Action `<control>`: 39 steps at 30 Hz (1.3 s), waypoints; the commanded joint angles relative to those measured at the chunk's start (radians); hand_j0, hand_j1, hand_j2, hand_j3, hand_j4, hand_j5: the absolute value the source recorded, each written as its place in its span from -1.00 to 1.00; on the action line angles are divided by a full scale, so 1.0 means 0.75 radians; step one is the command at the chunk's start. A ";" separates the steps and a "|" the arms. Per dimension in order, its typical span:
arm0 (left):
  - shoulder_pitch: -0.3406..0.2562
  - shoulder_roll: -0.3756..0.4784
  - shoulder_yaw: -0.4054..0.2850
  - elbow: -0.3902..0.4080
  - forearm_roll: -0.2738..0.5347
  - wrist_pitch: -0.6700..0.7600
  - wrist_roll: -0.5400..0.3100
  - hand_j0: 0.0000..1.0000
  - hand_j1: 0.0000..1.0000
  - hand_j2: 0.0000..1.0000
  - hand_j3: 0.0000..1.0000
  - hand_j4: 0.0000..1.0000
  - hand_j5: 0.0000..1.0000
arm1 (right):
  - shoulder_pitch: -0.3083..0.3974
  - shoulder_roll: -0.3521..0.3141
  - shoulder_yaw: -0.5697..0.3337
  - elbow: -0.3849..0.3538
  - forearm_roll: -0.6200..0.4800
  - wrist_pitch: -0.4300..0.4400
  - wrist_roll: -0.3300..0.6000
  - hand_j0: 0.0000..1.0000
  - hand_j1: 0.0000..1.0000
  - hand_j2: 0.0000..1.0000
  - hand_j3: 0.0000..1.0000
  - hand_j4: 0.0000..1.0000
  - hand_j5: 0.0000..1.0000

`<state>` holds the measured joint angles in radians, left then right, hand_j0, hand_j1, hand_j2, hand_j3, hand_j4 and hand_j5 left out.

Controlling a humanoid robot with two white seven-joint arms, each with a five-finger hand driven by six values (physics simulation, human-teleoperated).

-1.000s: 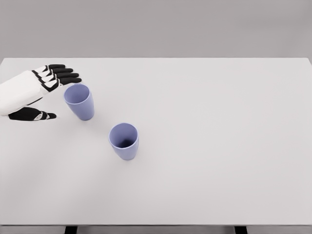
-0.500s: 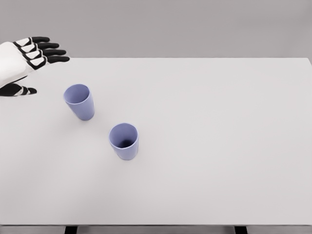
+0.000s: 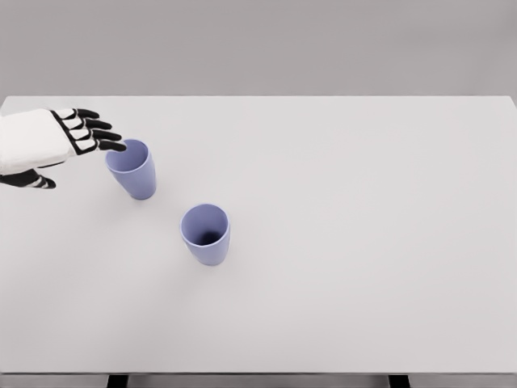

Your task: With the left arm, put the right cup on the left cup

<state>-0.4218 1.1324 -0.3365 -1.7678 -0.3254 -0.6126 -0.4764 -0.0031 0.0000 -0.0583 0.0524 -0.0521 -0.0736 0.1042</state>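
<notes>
Two lavender-blue cups stand upright on the white table [image 3: 363,242]. The left cup [image 3: 132,169] is farther back, and the right cup [image 3: 206,234] sits nearer the front, a short way to its right. My left hand [image 3: 77,153] comes in from the left edge, white with black fingers [image 3: 98,134] held out straight. Its fingertips reach the left cup's rim from the left; whether they touch it I cannot tell. The thumb hangs lower, near the left edge. The hand is open and holds nothing. The right cup is well apart from the hand.
The table's front edge runs along the bottom of the view, with dark legs below it. A grey wall lies behind the far edge.
The left hand rose and drew back toward the upper left, then came down and right again; its fingertips now lie at the left cup's rim. Neither cup has moved.
</notes>
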 commanded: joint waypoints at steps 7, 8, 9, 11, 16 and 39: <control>-0.217 -0.123 -0.312 0.013 0.082 0.002 -0.023 1.00 1.00 1.00 1.00 1.00 1.00 | 0.000 0.000 0.000 0.000 0.000 0.000 0.000 1.00 1.00 1.00 1.00 1.00 1.00; -0.247 -0.123 -0.349 0.013 0.092 0.002 -0.023 1.00 1.00 1.00 1.00 1.00 1.00 | 0.000 0.000 0.000 0.000 0.000 0.000 0.000 1.00 1.00 1.00 1.00 1.00 1.00; -0.311 -0.121 -0.406 0.013 0.121 0.002 -0.023 1.00 1.00 1.00 1.00 1.00 1.00 | 0.000 0.000 0.000 0.000 0.000 0.000 0.000 1.00 1.00 1.00 1.00 1.00 1.00; -0.393 -0.113 -0.504 0.007 0.166 0.002 -0.023 1.00 1.00 1.00 1.00 1.00 1.00 | 0.000 0.000 0.000 0.000 0.000 0.000 0.000 1.00 1.00 1.00 1.00 1.00 1.00; -0.677 -0.062 -0.805 -0.001 0.264 0.002 -0.025 1.00 1.00 1.00 1.00 1.00 1.00 | 0.000 0.000 0.000 0.000 0.000 0.000 0.000 1.00 1.00 1.00 1.00 1.00 1.00; -1.522 -0.248 -1.711 -0.003 0.643 0.002 -0.103 1.00 1.00 1.00 1.00 1.00 1.00 | 0.000 0.000 0.000 0.002 0.000 0.000 0.000 1.00 1.00 1.00 1.00 1.00 1.00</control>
<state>-1.5631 0.9681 -1.5709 -1.7704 0.1387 -0.6128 -0.5559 -0.0031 0.0000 -0.0583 0.0526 -0.0521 -0.0736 0.1041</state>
